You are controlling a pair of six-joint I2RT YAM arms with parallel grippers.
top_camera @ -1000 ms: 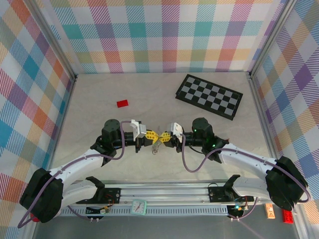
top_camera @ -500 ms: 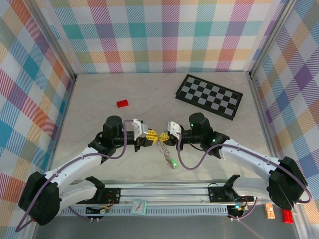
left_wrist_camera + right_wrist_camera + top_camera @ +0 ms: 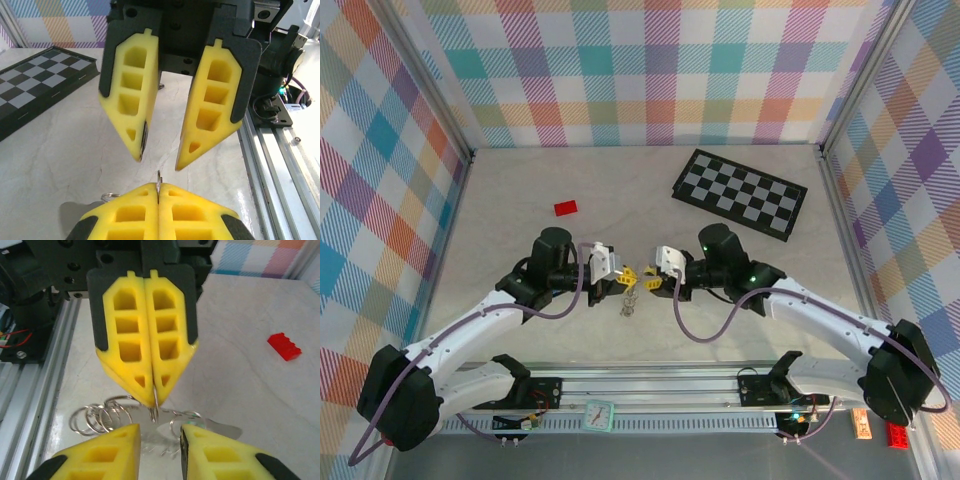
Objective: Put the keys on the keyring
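Note:
My left gripper [image 3: 631,272] [image 3: 158,189] is shut on a thin silver ring of the keyring [image 3: 158,177], which pokes up between its yellow pads. In the right wrist view that ring hangs from the left gripper [image 3: 155,396], and a string of silvery loops of the keyring [image 3: 97,415] trails to the left over the table. A blurred key [image 3: 220,428] with a green tinge at its head swings just below. I cannot make out the blue key. My right gripper [image 3: 647,284] [image 3: 159,440] [image 3: 160,161] faces the left one, open, its fingers on either side of the hanging ring without touching it.
A flat red block [image 3: 565,207] [image 3: 284,346] lies at the back left. A black-and-grey checkerboard [image 3: 740,193] [image 3: 35,75] sits at the back right. The aluminium rail [image 3: 650,385] runs along the near edge beneath the arms.
Half a second ago the chain with the green key swung out toward the lower right. It now hangs bunched under the two grippers, which have barely moved.

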